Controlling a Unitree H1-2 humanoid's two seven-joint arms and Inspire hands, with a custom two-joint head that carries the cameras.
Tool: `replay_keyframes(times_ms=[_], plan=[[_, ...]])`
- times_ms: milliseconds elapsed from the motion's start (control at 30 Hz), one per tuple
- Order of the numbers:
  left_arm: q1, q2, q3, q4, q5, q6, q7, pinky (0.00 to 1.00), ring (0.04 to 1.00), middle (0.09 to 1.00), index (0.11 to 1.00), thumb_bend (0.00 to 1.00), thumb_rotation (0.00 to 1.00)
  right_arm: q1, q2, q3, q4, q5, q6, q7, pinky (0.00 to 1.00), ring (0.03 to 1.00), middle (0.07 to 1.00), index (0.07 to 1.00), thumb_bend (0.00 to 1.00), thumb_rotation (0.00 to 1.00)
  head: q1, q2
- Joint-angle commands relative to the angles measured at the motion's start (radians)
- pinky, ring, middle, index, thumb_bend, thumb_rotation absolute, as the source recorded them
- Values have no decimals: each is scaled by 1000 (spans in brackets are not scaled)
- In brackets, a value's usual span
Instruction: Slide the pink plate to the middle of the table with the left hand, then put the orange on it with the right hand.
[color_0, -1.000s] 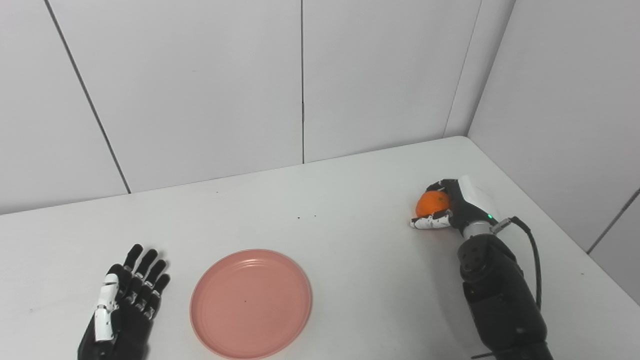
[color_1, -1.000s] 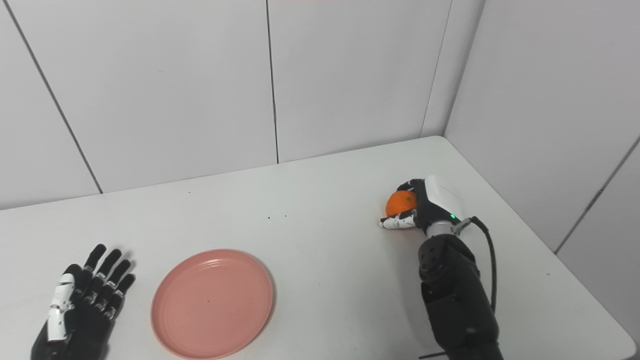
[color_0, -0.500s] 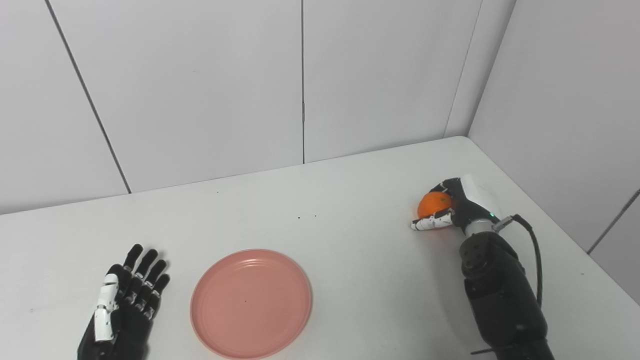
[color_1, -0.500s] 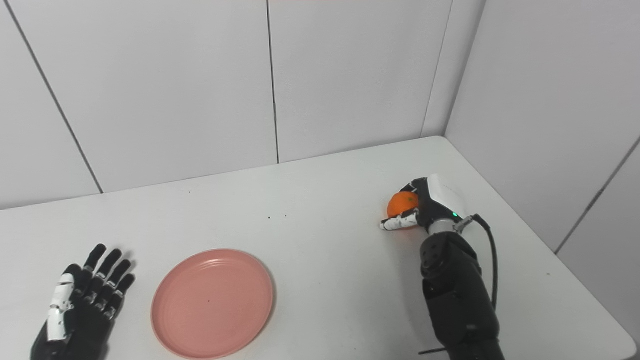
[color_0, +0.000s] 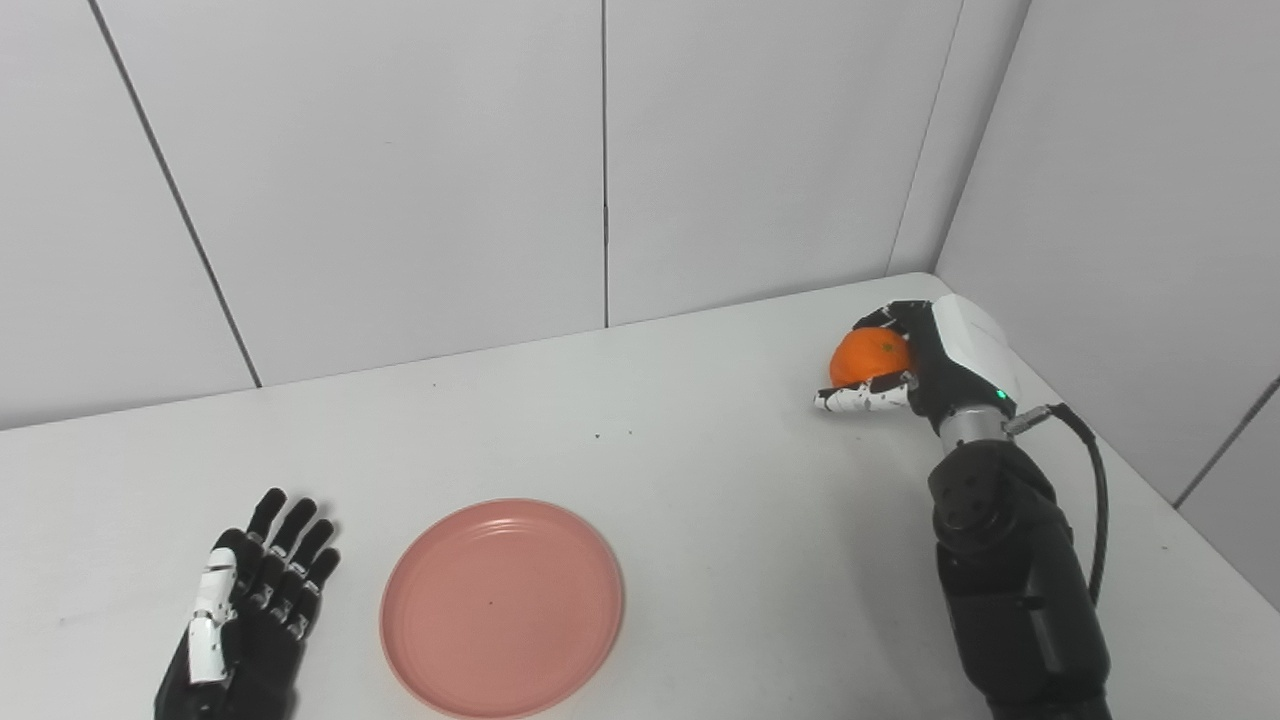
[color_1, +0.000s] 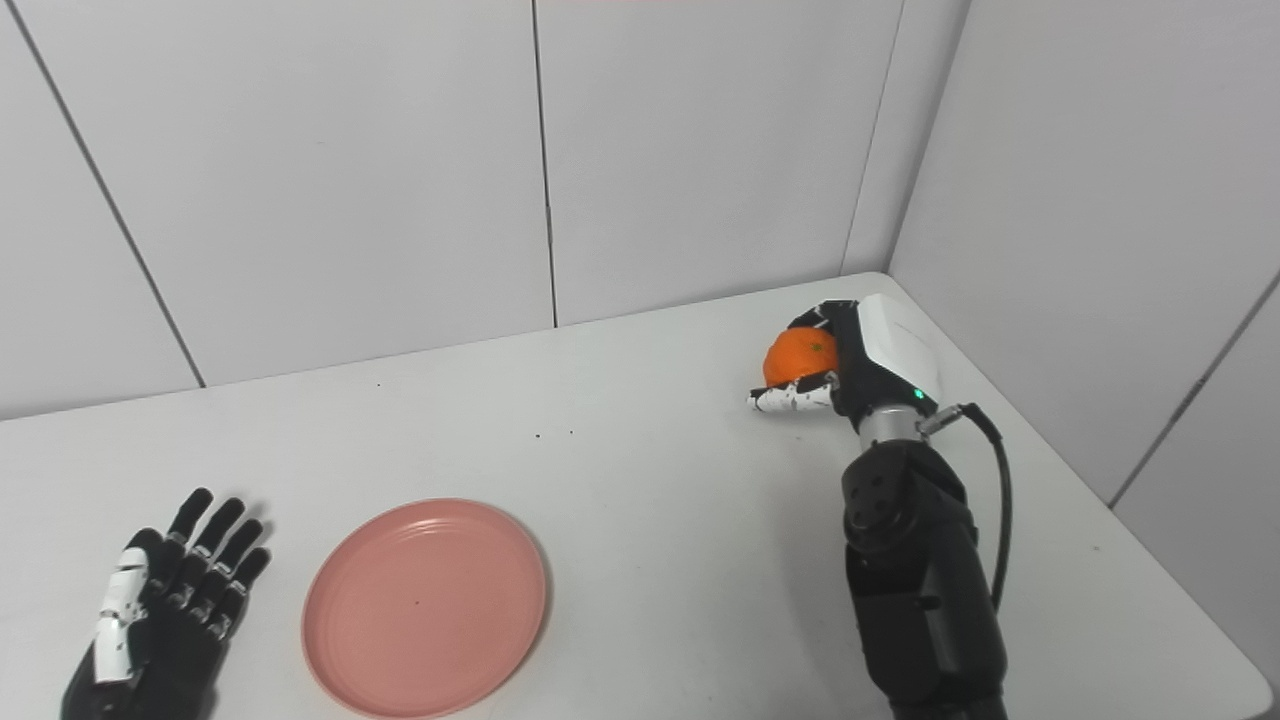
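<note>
The pink plate (color_0: 502, 606) lies flat on the white table (color_0: 700, 480), near the front and left of centre. My left hand (color_0: 250, 620) lies open and flat on the table just left of the plate, apart from it. My right hand (color_0: 925, 365) is shut on the orange (color_0: 868, 358) and holds it above the table at the far right. The fingers wrap the orange from behind and the thumb lies under it. The orange also shows in the right eye view (color_1: 800, 356).
White wall panels stand behind the table and along its right side, close to my right hand. A black cable (color_0: 1085, 480) loops from my right wrist. A few small dark specks (color_0: 612, 434) dot the table's middle.
My right hand has lifted the orange off the table, up and slightly back. The left hand and the plate have not moved.
</note>
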Motion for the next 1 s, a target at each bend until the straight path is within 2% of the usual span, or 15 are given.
replay_keyframes(times_ms=[0, 67, 233, 600, 767, 800, 967], plan=[[7, 6, -6, 10, 10, 3, -1, 990, 963, 964, 964, 303, 1000, -50, 3, -4, -62, -26, -5, 12, 377, 435, 450, 526, 525, 3, 17, 3], [8, 4, -9, 10, 13, -2, 0, 982, 959, 962, 958, 294, 1000, -56, 14, 1, -81, -37, -5, 20, 384, 447, 464, 511, 528, 2, 28, 5], [16, -5, -15, -9, 17, 4, 11, 976, 953, 954, 951, 297, 1000, -68, 38, 75, -148, -30, -6, 17, 413, 483, 488, 487, 530, 1, 73, 13], [31, -35, -37, 0, 46, -43, 17, 952, 932, 931, 925, 324, 1000, -88, 128, 232, -213, -71, -8, 18, 363, 446, 463, 511, 528, 0, 153, 29], [38, -58, -48, -13, 71, -43, 33, 934, 923, 927, 917, 343, 1000, -92, 154, 298, -210, -36, -24, 10, 331, 418, 446, 532, 524, 0, 249, 40], [39, -64, -50, -18, 76, -41, 38, 934, 925, 928, 916, 344, 1000, -90, 159, 314, -210, -31, -30, 9, 331, 420, 447, 533, 523, 0, 249, 40], [49, -90, -76, -39, 113, -38, 59, 931, 927, 926, 914, 365, 1000, -84, 171, 387, -209, -19, -37, 17, 349, 433, 459, 518, 527, 0, 339, 51]])
